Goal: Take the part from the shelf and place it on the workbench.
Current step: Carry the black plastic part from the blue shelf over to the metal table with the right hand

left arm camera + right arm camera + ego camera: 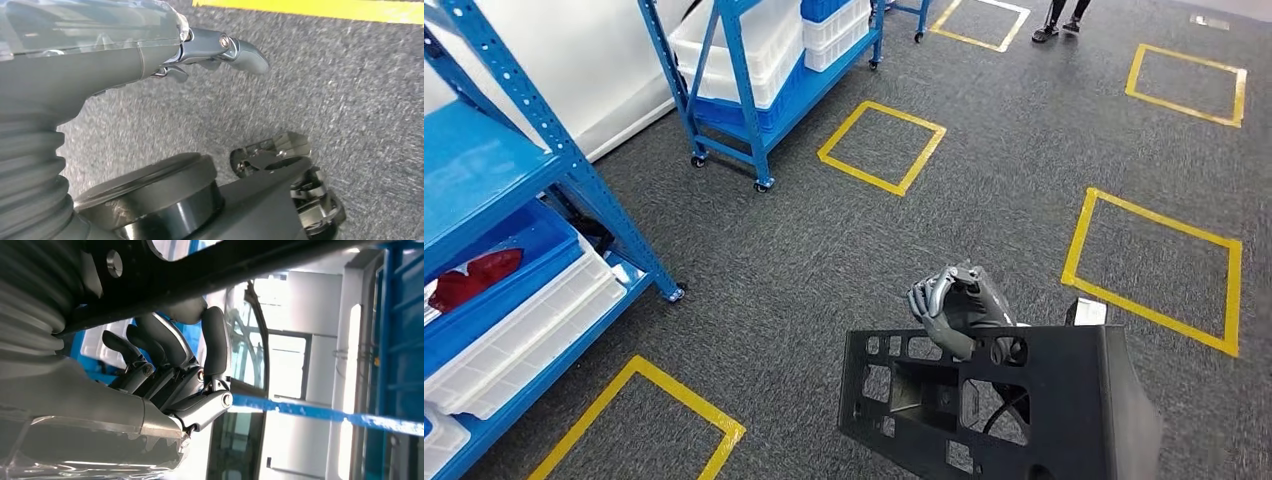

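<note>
Nearest, low in the head view: black part [1014,405] carried above the grey floor [844,250], right hand [959,305] curled over its top edge. Fingers [167,347] wrapped against the part's dark bar in the right wrist view, gripping it. Left hand [220,50] hanging over the floor, fingers loosely bent, holding nothing. Beyond, yellow squares [882,146] taped on the floor. Left and farther back, blue shelves [754,80] with white bins [534,320].

Yellow tape squares [882,147] on grey floor [1014,150]
</note>
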### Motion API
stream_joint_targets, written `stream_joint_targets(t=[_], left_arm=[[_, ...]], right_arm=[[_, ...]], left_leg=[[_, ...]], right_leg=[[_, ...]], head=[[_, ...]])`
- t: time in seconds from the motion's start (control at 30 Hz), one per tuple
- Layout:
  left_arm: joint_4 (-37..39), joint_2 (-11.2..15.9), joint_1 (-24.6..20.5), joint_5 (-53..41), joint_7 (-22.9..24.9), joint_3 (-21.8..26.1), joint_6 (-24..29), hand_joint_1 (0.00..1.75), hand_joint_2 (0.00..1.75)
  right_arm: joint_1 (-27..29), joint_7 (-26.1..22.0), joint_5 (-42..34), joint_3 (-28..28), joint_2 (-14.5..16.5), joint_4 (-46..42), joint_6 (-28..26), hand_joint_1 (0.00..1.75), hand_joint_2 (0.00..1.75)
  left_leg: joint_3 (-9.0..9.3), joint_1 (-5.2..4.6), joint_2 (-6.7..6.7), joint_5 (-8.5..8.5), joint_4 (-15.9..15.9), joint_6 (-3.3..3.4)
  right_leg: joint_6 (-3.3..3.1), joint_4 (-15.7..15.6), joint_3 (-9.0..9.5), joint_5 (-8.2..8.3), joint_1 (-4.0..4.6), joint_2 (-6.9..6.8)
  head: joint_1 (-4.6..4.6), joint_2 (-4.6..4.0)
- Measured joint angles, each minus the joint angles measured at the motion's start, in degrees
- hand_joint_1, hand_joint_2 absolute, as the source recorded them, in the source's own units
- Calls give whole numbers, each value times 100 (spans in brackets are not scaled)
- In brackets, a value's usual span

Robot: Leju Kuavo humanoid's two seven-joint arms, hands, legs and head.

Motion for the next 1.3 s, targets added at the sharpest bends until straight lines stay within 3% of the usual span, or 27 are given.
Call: stream_joint_targets(t=[0.07, 0.13, 0.17, 0.23, 0.27, 0.3, 0.33, 0.37, 0.43, 0.5, 0.57, 0.6, 0.67, 0.73, 0.77, 0.8, 0.83, 0.87, 0.9, 0.93, 1.0, 1.03, 1.1, 1.17, 1.23, 1.3], left_arm=[[0, 0, -5, 1, 0, 1, -2, 0, 175], [0, -2, -13, 2, -1, 0, -8, 0, 175], [0, -3, -13, 3, -1, -1, -11, 0, 175], [0, -5, -4, 18, -7, 1, -16, 0, 175], [0, -6, -5, 26, -11, 2, -17, 0, 175], [0, -6, -10, 34, -16, 3, -17, 0, 175], [0, -6, -16, 37, -19, 4, -16, 0, 175], [0, -5, -18, 37, -17, 4, -14, 0, 175], [0, -3, -3, 38, -15, 7, -5, 0, 175], [0, -5, 6, 39, -16, 12, 1, 0, 175], [0, -10, 4, 42, -16, 15, 3, 0, 175], [0, -14, 1, 44, -16, 16, 4, 0, 175], [0, -24, -8, 50, -16, 20, 7, 0, 175], [0, -28, -2, 64, -10, 24, 9, 0, 175], [0, -27, 6, 76, -2, 28, 9, 0, 175], [0, -27, 12, 87, 7, 33, 9, 0, 175], [0, -27, 13, 97, 15, 39, 9, 0, 175], [0, -28, 9, 102, 19, 45, 9, 0, 175], [0, -29, 3, 106, 20, 51, 9, 0, 175], [0, -31, -1, 110, 20, 57, 9, 0, 175], [0, -32, -6, 119, 21, 69, 10, 0, 175], [0, -32, -5, 122, 21, 73, 10, 0, 175], [0, -32, -6, 124, 21, 78, 14, 0, 175], [0, -33, -12, 124, 20, 80, 19, 0, 175], [0, -37, -10, 125, 19, 82, 21, 0, 175], [0, -39, -4, 138, 14, 85, 24, 0, 175]], right_arm=[[2, -1, -1, -7, -1, 0, 1, 175, 175], [-5, -2, -1, -15, -3, 1, 7, 175, 175], [-15, -3, 0, -16, -9, 1, 10, 175, 175], [-31, -3, 2, -15, -22, 7, 19, 175, 175], [-32, -3, 3, -15, -27, 13, 21, 175, 175], [-32, -2, 4, -14, -27, 20, 23, 175, 175], [-35, -1, 4, -15, -27, 27, 24, 175, 175], [-40, 0, 5, -15, -27, 31, 25, 175, 175], [-70, -1, 5, -15, -27, 40, 28, 175, 175], [-114, -1, 7, -14, -27, 60, 32, 175, 175], [-137, -1, 8, -15, -27, 81, 43, 175, 175], [-136, -2, 8, -15, -20, 89, 49, 175, 175], [-161, -9, 5, -16, 2, 108, 65, 175, 175], [-193, -15, 4, -15, 32, 132, 90, 175, 175], [-200, -16, 4, -14, 43, 149, 103, 175, 175], [-200, -16, 4, -14, 51, 169, 111, 175, 175], [-199, -16, 4, -14, 53, 188, 116, 175, 175], [-202, -16, 4, -14, 54, 205, 119, 175, 175], [-211, -16, 4, -14, 54, 219, 120, 175, 175], [-226, -17, 4, -14, 54, 229, 121, 175, 175], [-269, -20, 3, -11, 54, 246, 123, 175, 175], [-287, -21, 2, -10, 54, 256, 125, 175, 175], [-304, -24, 1, -10, 54, 281, 128, 175, 175], [-327, -30, -4, -8, 53, 303, 135, 175, 175], [-367, -36, -11, -4, 49, 324, 152, 175, 175], [-387, -36, -12, 2, 45, 361, 172, 175, 175]], left_leg=[[29, -8, 98, -29, -7, -59], [7, 21, -44, -156, 117, -121], [-86, 37, -191, -306, 346, -143], [-442, 51, -436, -692, 1125, -161], [-626, 51, -471, -820, 1498, -164], [-738, 51, -480, -839, 1701, -163], [-746, 52, -485, -733, 1673, -155], [-648, 57, -513, -526, 1413, -142], [-341, 76, -743, -95, 620, -106], [-168, 87, -951, 46, 160, -71], [-143, 81, -902, 40, 92, -18], [-134, 84, -836, 66, 63, 25], [-113, 93, -690, 118, -8, 111], [-111, 70, -541, 130, -31, 153], [-116, 54, -463, 126, -30, 160], [-118, 41, -385, 121, -29, 164], [-117, 32, -311, 115, -28, 164], [-112, 26, -246, 107, -26, 159], [-101, 21, -187, 95, -22, 149], [-90, 8, -133, 79, -17, 132], [-71, -21, -41, 47, -5, 83], [-63, -31, 5, 37, -5, 55], [-40, -30, 100, 13, -13, -5], [-86, -7, -58, -127, 149, -62], [-363, 19, -361, -465, 774, -98], [-739, 25, -469, -740, 1525, -112]], right_leg=[[-74, -9, -12, 3, 18, 122], [-142, -47, -1, 25, 1, 244], [-175, -64, 7, 35, -13, 304], [-214, -68, 5, 41, -11, 430], [-220, -64, 3, 41, -6, 501], [-222, -58, 3, 40, -1, 575], [-220, -51, 5, 40, 1, 652], [-216, -43, 11, 38, 0, 731], [-187, -19, 6, 35, -2, 888], [-121, 0, -42, 56, -10, 1024], [-31, -23, -87, 104, -24, 1153], [4, -27, -99, 109, -30, 1151], [52, 205, -220, -48, -18, 911], [79, 900, -546, -417, -18, 576], [96, 1290, -726, -574, -28, 503], [107, 1547, -841, -647, -38, 469], [111, 1589, -844, -613, -45, 448], [108, 1376, -715, -479, -49, 422], [94, 963, -476, -288, -46, 350], [65, 530, -231, -156, -19, 207], [-13, -12, 58, -36, 40, 16], [-51, -59, 70, -59, 69, -5], [-113, -78, 60, -38, 65, 130], [-179, -127, 80, -9, 37, 253], [-227, -151, 93, 9, 24, 372], [-248, -147, 92, 11, 33, 511]], head=[[0, 0], [-1, 0], [-1, 0], [-1, 0], [0, 0], [0, 0], [0, 0], [0, 0], [0, 0], [0, 0], [0, 0], [0, 0], [1, 0], [1, 0], [0, 0], [0, 0], [0, 0], [0, 0], [0, 0], [0, 0], [0, 0], [0, 0], [0, 0], [-1, 0], [-1, 0], [0, 0]])
